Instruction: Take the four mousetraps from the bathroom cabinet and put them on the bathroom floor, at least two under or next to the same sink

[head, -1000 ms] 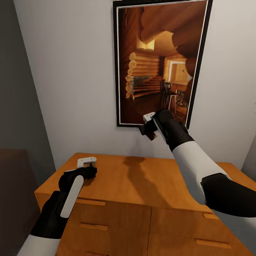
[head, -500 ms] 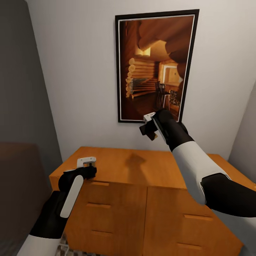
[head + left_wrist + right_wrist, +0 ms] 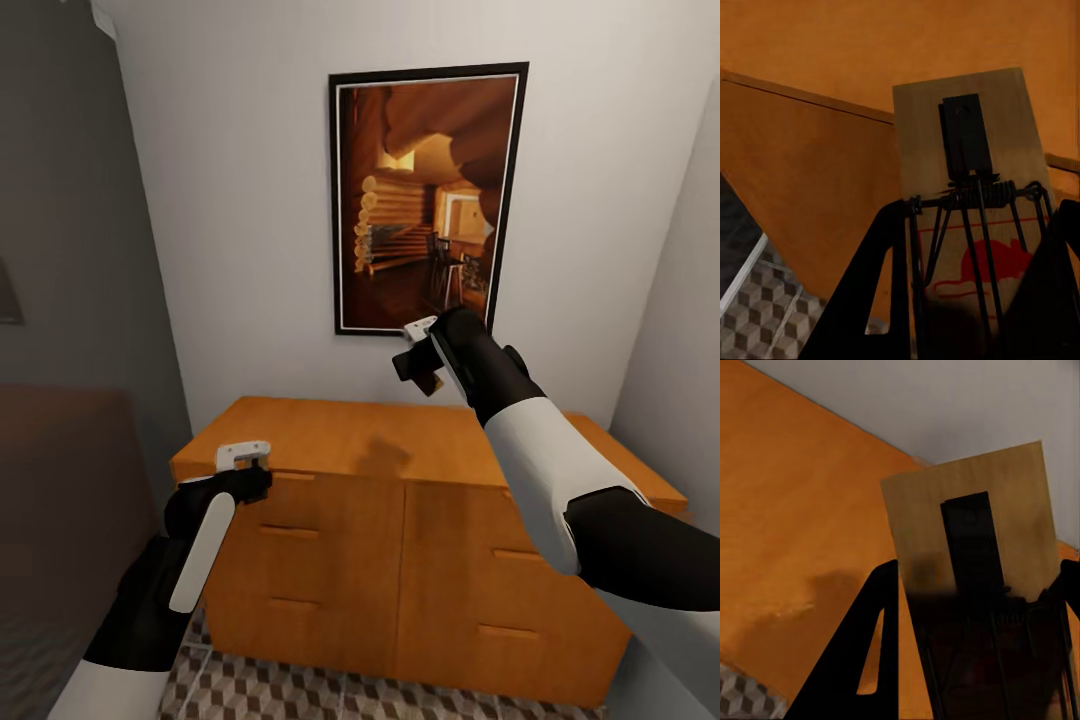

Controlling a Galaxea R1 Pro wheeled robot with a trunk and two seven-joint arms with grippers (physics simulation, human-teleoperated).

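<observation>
Each arm has a mousetrap clamped in its jaws right now. In the left wrist view the left mousetrap (image 3: 971, 195) sits flat between the two dark fingers (image 3: 881, 285), sticking out past the tips, with its wire spring, black plate and a red mouse print on the pale wood face all easy to see. The right mousetrap (image 3: 971, 562) looks the same in the right wrist view: held between the fingers (image 3: 870, 652), its far end poking out beyond them, the near half in shadow.

From the head camera, the left gripper (image 3: 243, 457) hangs low, just in front of the top front edge of the orange wooden cabinet (image 3: 400, 540), near its left corner. The trap itself is too small to make out there. The right gripper (image 3: 420, 360) is raised higher, above the cabinet top and in front of the lower edge of a framed picture (image 3: 425, 200) of a log cabin interior on the white wall; a bit of brown board shows at its jaws.

Below the left jaws, a strip of the bathroom floor (image 3: 300, 690) with the brown and beige cube pattern shows at the foot of the cabinet. It also shows in the left wrist view, off to one side past the cabinet's edge.
</observation>
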